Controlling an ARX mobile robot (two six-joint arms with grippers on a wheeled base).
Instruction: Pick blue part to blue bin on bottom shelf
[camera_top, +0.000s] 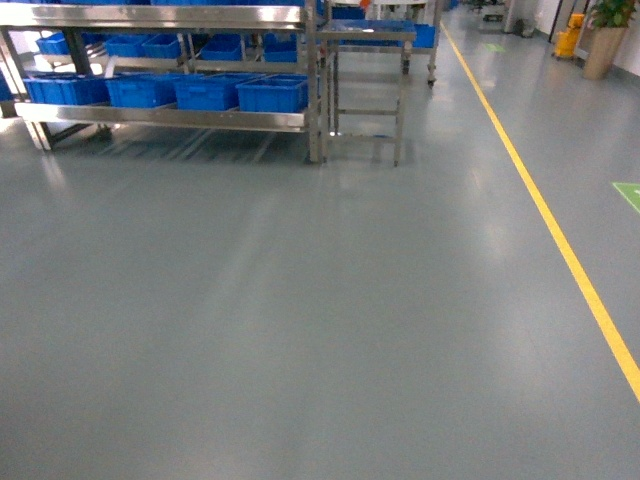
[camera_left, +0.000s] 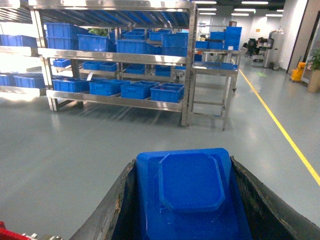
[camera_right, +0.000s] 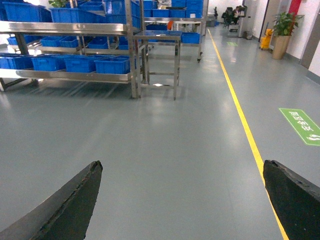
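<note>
The blue part (camera_left: 187, 192), a flat plastic block with a raised eight-sided pad, sits between the two dark fingers of my left gripper (camera_left: 182, 170), which is shut on it. My right gripper (camera_right: 182, 167) is open, with only grey floor between its fingers. The bottom shelf (camera_top: 160, 116) (camera_left: 115, 99) (camera_right: 70, 75) is a long steel rack level far ahead, carrying a row of blue bins (camera_top: 272, 94) (camera_left: 167, 92) (camera_right: 112, 64). Neither gripper shows in the head view.
A small steel table (camera_top: 367, 90) (camera_left: 212, 87) (camera_right: 159, 55) stands just right of the rack. Upper rack levels hold more blue bins (camera_left: 130, 45). A yellow floor line (camera_top: 560, 240) runs along the right. A wide stretch of grey floor lies between me and the rack.
</note>
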